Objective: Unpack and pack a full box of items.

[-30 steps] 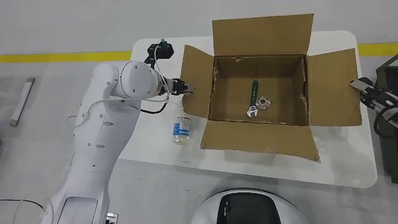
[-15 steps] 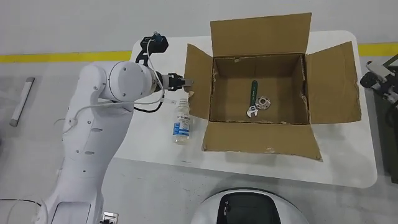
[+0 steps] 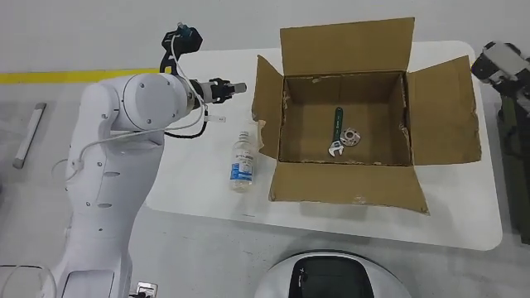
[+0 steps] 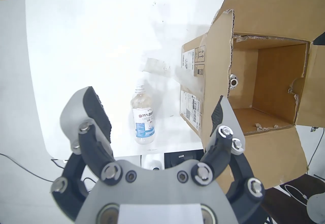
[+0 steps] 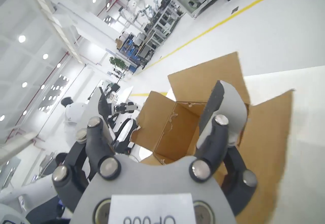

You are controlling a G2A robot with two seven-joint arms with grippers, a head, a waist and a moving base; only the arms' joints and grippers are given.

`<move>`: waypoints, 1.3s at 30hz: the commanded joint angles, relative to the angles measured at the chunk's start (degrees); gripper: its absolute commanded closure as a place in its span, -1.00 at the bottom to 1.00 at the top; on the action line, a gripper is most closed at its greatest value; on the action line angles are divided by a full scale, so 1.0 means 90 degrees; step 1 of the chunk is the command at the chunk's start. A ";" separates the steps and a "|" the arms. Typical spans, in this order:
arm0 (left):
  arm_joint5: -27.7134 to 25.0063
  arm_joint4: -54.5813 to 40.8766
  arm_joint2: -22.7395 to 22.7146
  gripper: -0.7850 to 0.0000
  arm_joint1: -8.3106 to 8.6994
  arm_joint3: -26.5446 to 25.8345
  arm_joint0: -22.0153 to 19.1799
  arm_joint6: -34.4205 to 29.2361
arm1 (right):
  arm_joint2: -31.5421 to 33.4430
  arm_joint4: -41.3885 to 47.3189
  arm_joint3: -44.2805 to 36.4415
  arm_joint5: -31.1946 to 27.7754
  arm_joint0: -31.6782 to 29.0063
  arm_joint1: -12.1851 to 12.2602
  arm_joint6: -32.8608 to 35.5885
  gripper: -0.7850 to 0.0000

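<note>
An open cardboard box stands on the white table with all flaps spread. Inside lie a green-handled wrench and a small metal part. A clear bottle with a blue-white label lies on the table left of the box. My left gripper hovers open and empty left of the box's left flap, behind the bottle. In the left wrist view, the left gripper has the bottle and box beyond it. My right gripper is open and empty off the table's right end; the right wrist view shows the right gripper with the box beyond.
The table's left half around the bottle is bare white surface. A dark green unit stands beside the table's right edge. A grey rod lies on the floor far left. A yellow line runs across the floor behind.
My left gripper has drawn back from the box's left flap, moving left and toward the table's far edge. The right gripper has swung away from the right flap toward the far right.
</note>
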 commanded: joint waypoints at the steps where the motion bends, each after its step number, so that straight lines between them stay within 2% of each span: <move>1: -0.0001 -0.0002 0.0000 -1.00 -0.0001 0.0000 0.0001 -0.0001 | -0.0448 -0.0358 -0.0061 0.0017 0.0051 0.0008 0.0097 1.00; 6: -0.0001 -0.0002 0.0000 -1.00 -0.0001 0.0000 0.0001 -0.0001 | -0.1485 -0.1732 -0.0010 0.0237 0.0146 0.0051 0.0648 1.00; 11: -0.0001 -0.0002 0.0000 -1.00 -0.0001 0.0000 0.0001 -0.0001 | -0.2428 -0.2983 0.0288 0.0607 0.0305 0.0047 0.0812 1.00; 14: -0.0001 -0.0002 0.0000 -1.00 -0.0001 0.0000 0.0001 -0.0001 | -0.2898 -0.3249 0.0560 0.0641 0.0398 0.0021 0.0858 1.00; 26: -0.0001 -0.0002 0.0000 -1.00 -0.0001 0.0000 0.0001 -0.0001 | -0.2898 -0.3249 0.0560 0.0641 0.0398 0.0021 0.0858 1.00; 28: -0.0001 -0.0002 0.0000 -1.00 -0.0001 0.0000 0.0001 -0.0001 | -0.2990 -0.4137 0.0343 0.0229 0.0514 0.0070 0.1125 1.00; 29: -0.0001 -0.0002 0.0000 -1.00 -0.0001 0.0000 0.0001 -0.0001 | -0.3072 -0.4334 0.0260 0.0280 0.0582 0.0069 0.1182 1.00; 35: -0.0001 -0.0002 0.0000 -1.00 -0.0001 0.0000 0.0001 -0.0001 | -0.3983 -0.5739 0.0151 0.1099 0.1287 -0.0019 0.1321 1.00; 39: -0.0001 -0.0002 0.0000 -1.00 -0.0001 0.0000 0.0001 -0.0001 | -0.4923 -0.7109 0.0608 0.2055 0.2032 -0.0159 0.1788 1.00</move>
